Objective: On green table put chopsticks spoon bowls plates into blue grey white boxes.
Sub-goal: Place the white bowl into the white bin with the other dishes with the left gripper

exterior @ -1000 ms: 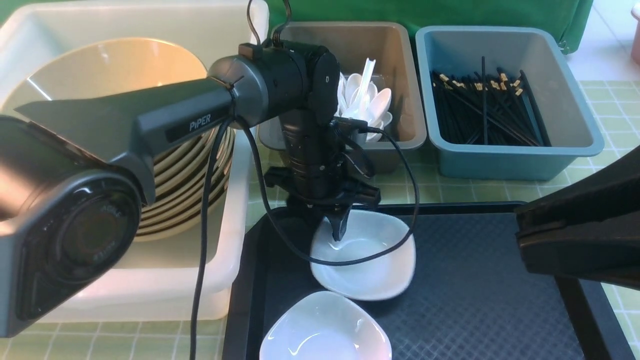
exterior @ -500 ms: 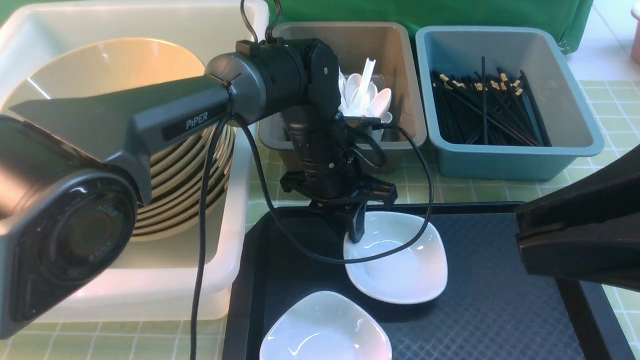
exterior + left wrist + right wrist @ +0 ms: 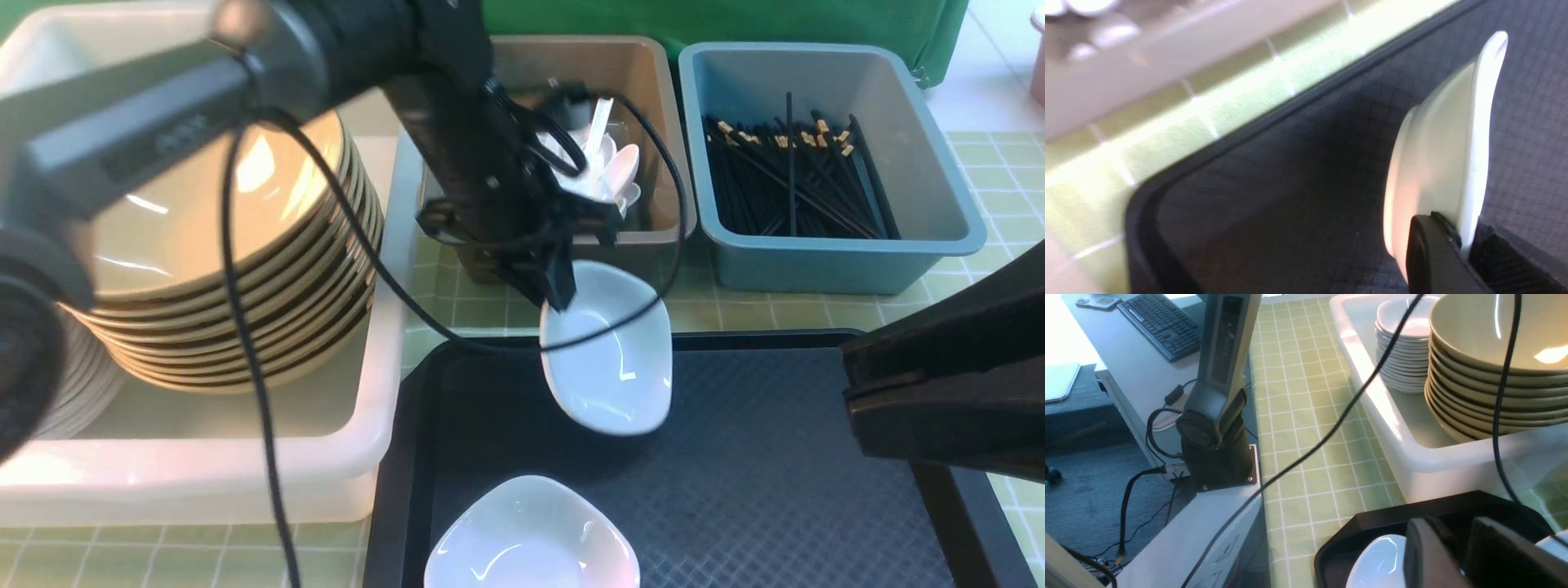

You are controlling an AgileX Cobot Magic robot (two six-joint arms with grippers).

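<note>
The left jaws are pinched on the rim of the held plate (image 3: 608,359), a small white dish that hangs below them. It is tilted steeply, with its hollow towards the front camera, and is clear of the black tray (image 3: 775,506) beneath. The left wrist view shows that rim edge-on between the two dark fingers (image 3: 1433,257).

Just behind the jaws stands the grey box (image 3: 653,98) with white spoons (image 3: 612,163) heaped inside; its front wall is close behind the plate's upper edge. To the right of the jaws, past the grey box, the blue box (image 3: 841,261) holds a layer of black chopsticks (image 3: 800,180). To their left is the large white box (image 3: 204,490) with a tall stack of tan bowls (image 3: 220,245) and, farther left, stacked plates (image 3: 1404,355). A second plate (image 3: 531,539) lies on the tray, nearer the camera than the jaws and apart from the held one. A black cable (image 3: 677,212) loops from the wrist around the held plate's upper part. The green surface (image 3: 1004,180) shows around the boxes.

The left arm (image 3: 465,163) reaches in over the white box, its wrist bent so the jaws point downward. The right arm (image 3: 947,384) hangs over the tray's right side, well apart from the held plate. Its jaws stand slightly apart, and nothing shows between the fingers (image 3: 1429,555).
</note>
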